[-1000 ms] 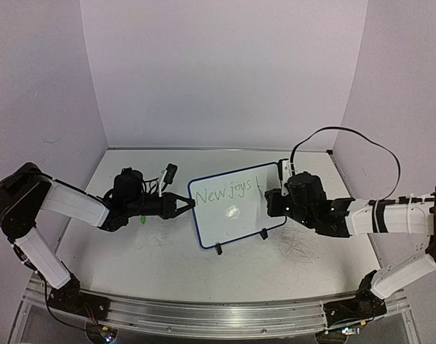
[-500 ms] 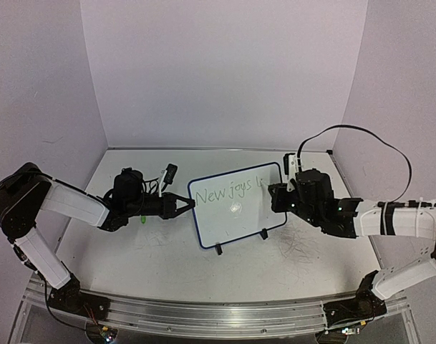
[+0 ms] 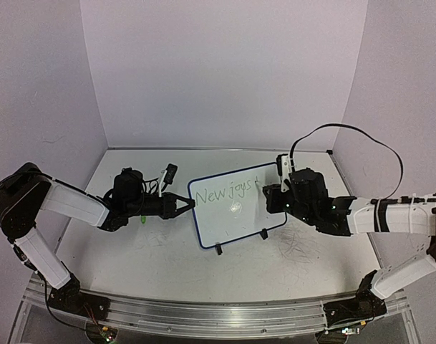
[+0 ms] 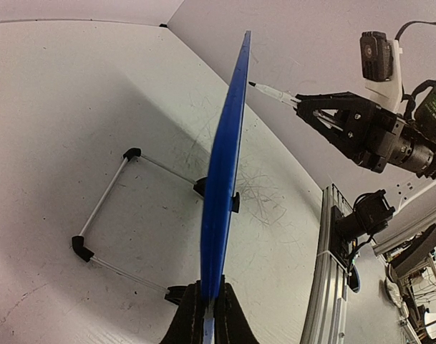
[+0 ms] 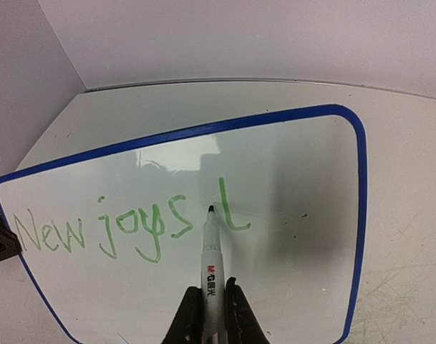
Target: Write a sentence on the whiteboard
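Whiteboard (image 3: 239, 218) propped mid-table (image 3: 153, 251), both arms at it.

I read the left gripper (image 4: 205, 315) as pinched onto the board's blue rim at its left edge. The board stands tilted back on its black feet (image 3: 218, 250). The right gripper (image 5: 210, 304) is clamped around a white marker (image 5: 212, 266). The marker's tip is just off the board face just after "joys". The sentence (image 5: 103, 228) shows "New joys" in green across the upper half, plus one L-shaped stroke right of the tip.
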`<state>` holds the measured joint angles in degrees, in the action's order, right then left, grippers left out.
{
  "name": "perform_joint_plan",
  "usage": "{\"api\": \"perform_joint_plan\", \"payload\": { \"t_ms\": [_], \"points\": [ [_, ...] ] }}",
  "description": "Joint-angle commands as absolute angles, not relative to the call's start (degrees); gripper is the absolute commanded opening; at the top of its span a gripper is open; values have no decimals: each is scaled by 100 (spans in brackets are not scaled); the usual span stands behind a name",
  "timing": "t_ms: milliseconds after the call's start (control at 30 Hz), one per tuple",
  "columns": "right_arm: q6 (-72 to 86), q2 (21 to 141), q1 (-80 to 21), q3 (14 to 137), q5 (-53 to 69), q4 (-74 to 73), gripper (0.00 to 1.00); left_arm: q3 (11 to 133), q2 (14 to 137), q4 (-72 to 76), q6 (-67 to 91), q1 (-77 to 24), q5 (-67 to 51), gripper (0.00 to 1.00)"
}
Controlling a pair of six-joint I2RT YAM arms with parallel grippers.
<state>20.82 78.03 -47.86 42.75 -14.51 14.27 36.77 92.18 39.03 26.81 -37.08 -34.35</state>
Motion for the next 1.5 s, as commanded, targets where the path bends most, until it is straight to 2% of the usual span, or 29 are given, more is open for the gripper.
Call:
{"api": "perform_joint_plan", "payload": {
  "t_ms": [0, 333, 567, 700, 867, 1467],
  "points": [
    [2030, 7929, -4760, 4530, -1575, 1676, 0, 3840, 9048, 3826, 2617, -3711, -3490, 0],
    [2253, 8038, -4757, 4579, -1945, 1407, 0, 3823, 9013, 3820, 2619, -3714, -3482, 0],
    [2344, 7680, -4761, 4411, -2292, 1311, 0, 3839, 9039, 3819, 2610, -3710, -3482, 0],
    [2214, 7344, -4740, 4179, -2094, 1547, 0, 3841, 9051, 3817, 2619, -3709, -3482, 0],
    [2218, 7557, -4614, 4213, -1669, 1538, 0, 3866, 9055, 3820, 2619, -3709, -3487, 0],
    [2210, 7798, -4605, 4282, -1831, 1670, 0, 3840, 9021, 3809, 2610, -3709, -3489, 0]
  ]
}}
